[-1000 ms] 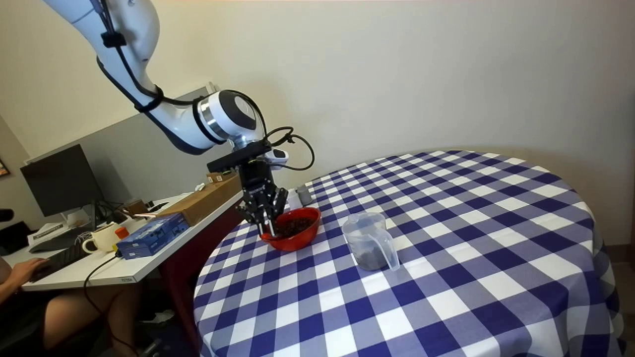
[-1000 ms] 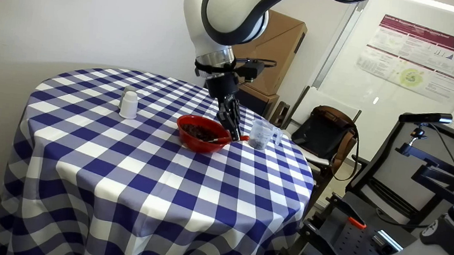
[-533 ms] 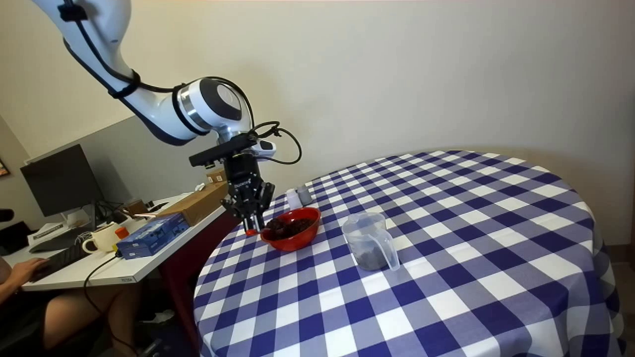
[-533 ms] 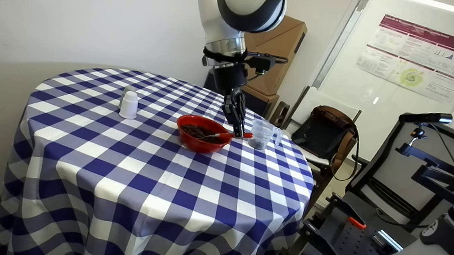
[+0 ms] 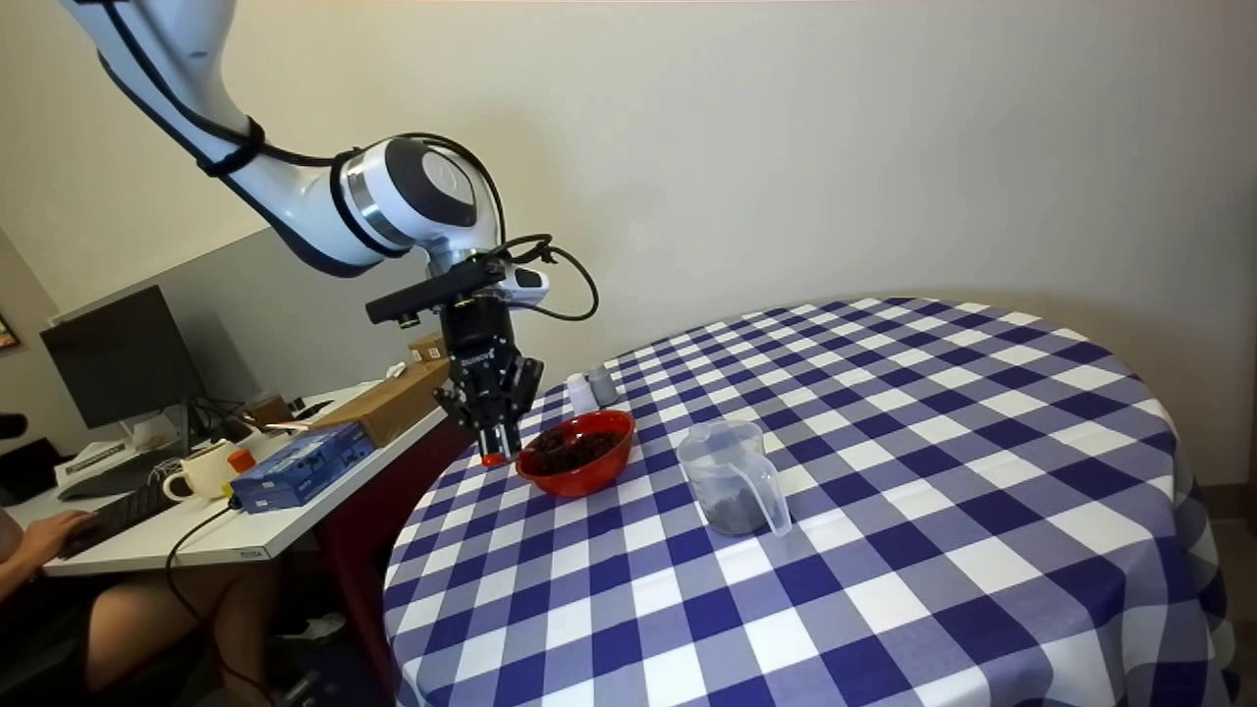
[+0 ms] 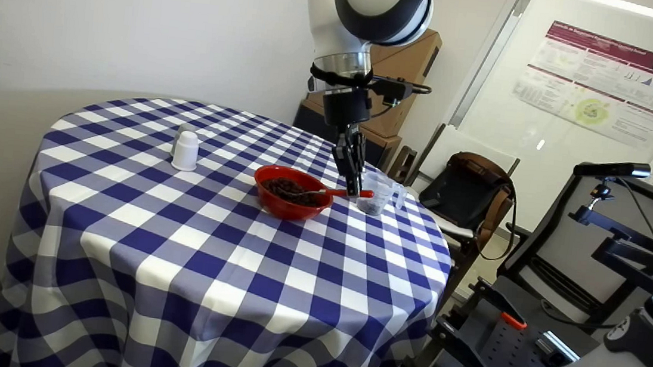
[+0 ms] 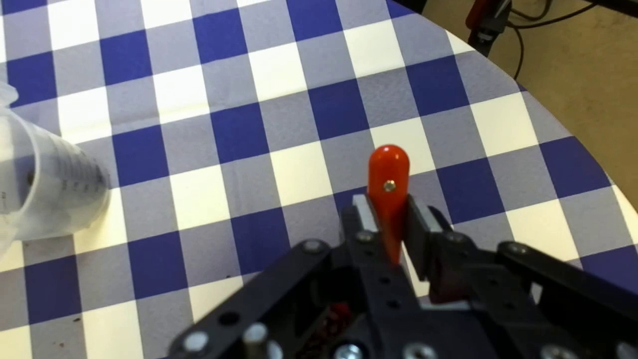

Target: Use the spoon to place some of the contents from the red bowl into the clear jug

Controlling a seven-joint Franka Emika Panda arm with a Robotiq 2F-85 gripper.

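The red bowl (image 5: 587,481) stands upright on the table in both exterior views (image 6: 283,209), with the dark contents (image 6: 285,187) inside. My gripper (image 6: 354,191) is shut on the red handle of the spoon (image 7: 389,172), beside and above the bowl's rim. The handle end sticks out past the fingertips. The spoon's metal part reaches over the rim into the bowl; its head is hard to tell from the dark bits. The clear jug (image 5: 725,466) stands apart from the bowl, with a greyish layer at its bottom. It also shows at the left of the wrist view (image 7: 60,184).
Two small shakers, white (image 6: 186,152) and grey (image 5: 601,386), stand near the bowl. A checkered cloth (image 5: 884,471) covers the round table. A desk (image 5: 226,535) with a blue box (image 5: 304,466) is beside it. A few dark specks lie on the cloth.
My gripper has risen and drawn back from the bowl with the spoon. More of the spoon shows, and its handle lies flatter. The bowl and jug have not moved.
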